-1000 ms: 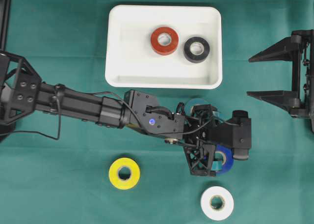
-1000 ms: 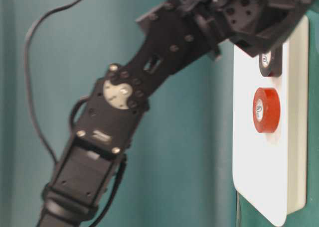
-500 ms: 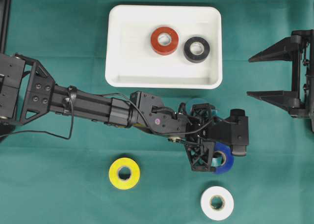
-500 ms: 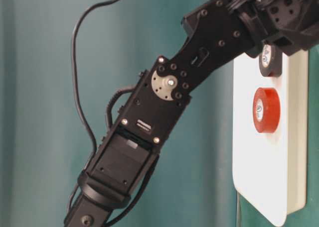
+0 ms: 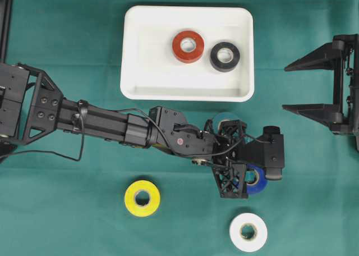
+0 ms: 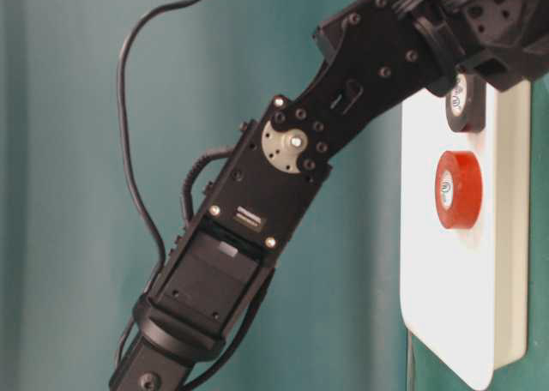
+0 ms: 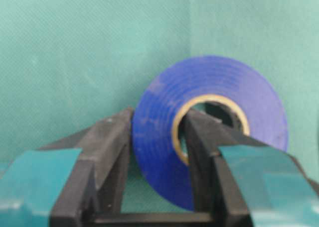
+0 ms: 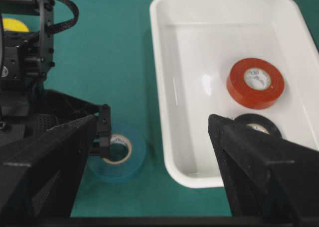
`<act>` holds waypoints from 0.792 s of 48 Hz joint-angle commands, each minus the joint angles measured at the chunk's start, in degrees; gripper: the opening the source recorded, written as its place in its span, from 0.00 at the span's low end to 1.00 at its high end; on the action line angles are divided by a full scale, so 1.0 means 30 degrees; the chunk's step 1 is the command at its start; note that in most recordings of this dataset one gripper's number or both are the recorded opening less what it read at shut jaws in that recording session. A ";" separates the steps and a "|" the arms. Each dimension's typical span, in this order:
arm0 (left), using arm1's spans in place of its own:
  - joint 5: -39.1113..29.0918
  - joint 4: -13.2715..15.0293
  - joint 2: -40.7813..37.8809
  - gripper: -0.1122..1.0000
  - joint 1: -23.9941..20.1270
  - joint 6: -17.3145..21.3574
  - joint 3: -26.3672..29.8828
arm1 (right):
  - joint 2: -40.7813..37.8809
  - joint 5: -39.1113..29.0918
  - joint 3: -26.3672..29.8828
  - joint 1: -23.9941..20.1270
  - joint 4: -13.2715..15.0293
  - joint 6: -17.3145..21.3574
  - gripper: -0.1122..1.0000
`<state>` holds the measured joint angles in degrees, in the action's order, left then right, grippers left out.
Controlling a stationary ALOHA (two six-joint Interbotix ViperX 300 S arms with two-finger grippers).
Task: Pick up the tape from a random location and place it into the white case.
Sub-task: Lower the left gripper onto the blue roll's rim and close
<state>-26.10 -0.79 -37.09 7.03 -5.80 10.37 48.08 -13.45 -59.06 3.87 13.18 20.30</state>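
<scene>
Two black fingers [image 7: 112,152] of the left gripper [image 7: 154,160] pinching the wall of the glossy blue tape roll [image 7: 209,122], one outside, one through the core, roll on green cloth below the shallow white plastic case [image 5: 134,59]. Right gripper [image 5: 314,82] parked wide apart, holding nothing. Already in the case: a red tape roll [image 5: 188,46] and a black tape roll [image 5: 225,56]. Yet to go, by the look of it: blue, pale translucent blue roll [image 8: 117,152], yellow roll [image 5: 142,198], white roll [image 5: 248,232]. Core labels too small to read.
</scene>
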 commanded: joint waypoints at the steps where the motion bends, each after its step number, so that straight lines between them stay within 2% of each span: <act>1: 0.0000 0.0059 0.0352 0.33 0.0234 -0.0029 0.0234 | -0.0029 0.0059 0.0176 -0.0029 0.0029 -0.0029 0.89; 21: -0.0352 0.0088 0.0762 0.33 0.0352 -0.0029 0.0234 | -0.0029 0.0059 0.0176 -0.0029 0.0029 -0.0029 0.89; 38: -0.1582 0.0088 0.2988 0.33 0.0498 -0.0029 0.0264 | 0.0000 0.0029 0.0176 -0.0029 0.0029 0.0029 0.89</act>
<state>-30.50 -0.53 -32.87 8.44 -5.71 10.20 48.08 -13.54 -59.06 3.96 13.18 20.30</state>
